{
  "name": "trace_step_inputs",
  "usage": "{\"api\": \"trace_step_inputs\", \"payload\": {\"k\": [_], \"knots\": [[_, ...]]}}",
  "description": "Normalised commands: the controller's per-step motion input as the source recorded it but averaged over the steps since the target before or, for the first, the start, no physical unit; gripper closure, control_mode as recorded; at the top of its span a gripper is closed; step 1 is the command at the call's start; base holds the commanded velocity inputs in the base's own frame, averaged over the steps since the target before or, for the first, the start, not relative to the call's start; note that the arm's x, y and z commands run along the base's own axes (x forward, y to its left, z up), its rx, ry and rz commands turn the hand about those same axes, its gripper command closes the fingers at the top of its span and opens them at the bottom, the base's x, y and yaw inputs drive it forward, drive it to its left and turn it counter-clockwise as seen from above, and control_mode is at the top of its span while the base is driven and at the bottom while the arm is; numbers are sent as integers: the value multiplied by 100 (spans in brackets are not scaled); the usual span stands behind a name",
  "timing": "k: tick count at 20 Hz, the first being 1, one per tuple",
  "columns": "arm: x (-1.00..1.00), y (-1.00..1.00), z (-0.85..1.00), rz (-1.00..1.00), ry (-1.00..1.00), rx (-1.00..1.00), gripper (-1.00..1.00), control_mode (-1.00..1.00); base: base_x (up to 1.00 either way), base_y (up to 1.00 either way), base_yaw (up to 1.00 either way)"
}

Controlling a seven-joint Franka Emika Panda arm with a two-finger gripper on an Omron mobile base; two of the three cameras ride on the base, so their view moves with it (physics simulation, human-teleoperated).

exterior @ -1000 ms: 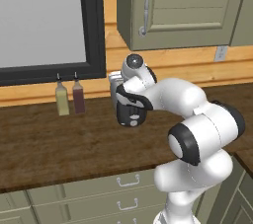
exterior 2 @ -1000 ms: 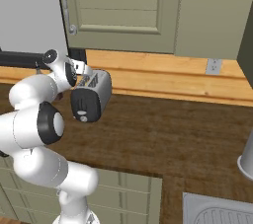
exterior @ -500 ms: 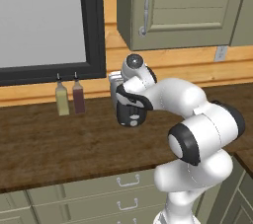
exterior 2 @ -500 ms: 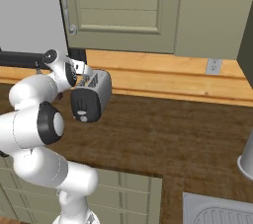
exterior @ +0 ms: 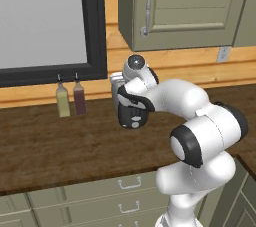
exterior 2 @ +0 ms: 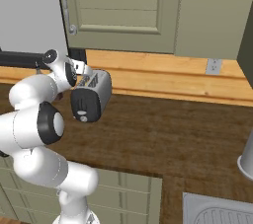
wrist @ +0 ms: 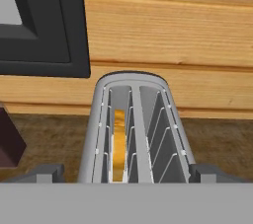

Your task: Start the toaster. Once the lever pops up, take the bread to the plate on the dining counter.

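While the spread two-finger gripper (wrist: 126, 173) straddles the rounded silver toaster (wrist: 133, 129), its thin tan bread slice (wrist: 118, 141), probably light and crumbly, offers its top edge.

We see a silver toaster (exterior 2: 93, 94) with a black end, golden-tan bread (wrist: 118, 141) in it, a dark brown wood-grain table (exterior 2: 163, 134), and olive-green drawers (exterior: 100, 198).

No legible text, brand, number or sign appears in any view. The small rounded silver toaster (exterior 2: 92, 94) carries small pale marks on its black end panel, too small to read. The two small bottles (exterior: 70, 98) on the dark wood worktop (exterior: 60, 146) show no readable labels.
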Motion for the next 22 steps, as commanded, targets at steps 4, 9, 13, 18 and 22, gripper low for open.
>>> {"api": "trace_step_inputs", "payload": {"k": [4, 9, 13, 18, 22], "knots": [[0, 0, 0, 0, 0, 0, -100, -100, 0, 0, 0], [0, 0, 0, 0, 0, 0, -100, -100, 0, 0, 0], [0, 0, 0, 0, 0, 0, -100, -100, 0, 0, 0], [0, 0, 0, 0, 0, 0, -100, -100, 0, 0, 0], [0, 0, 0, 0, 0, 0, -100, -100, 0, 0, 0]]}}
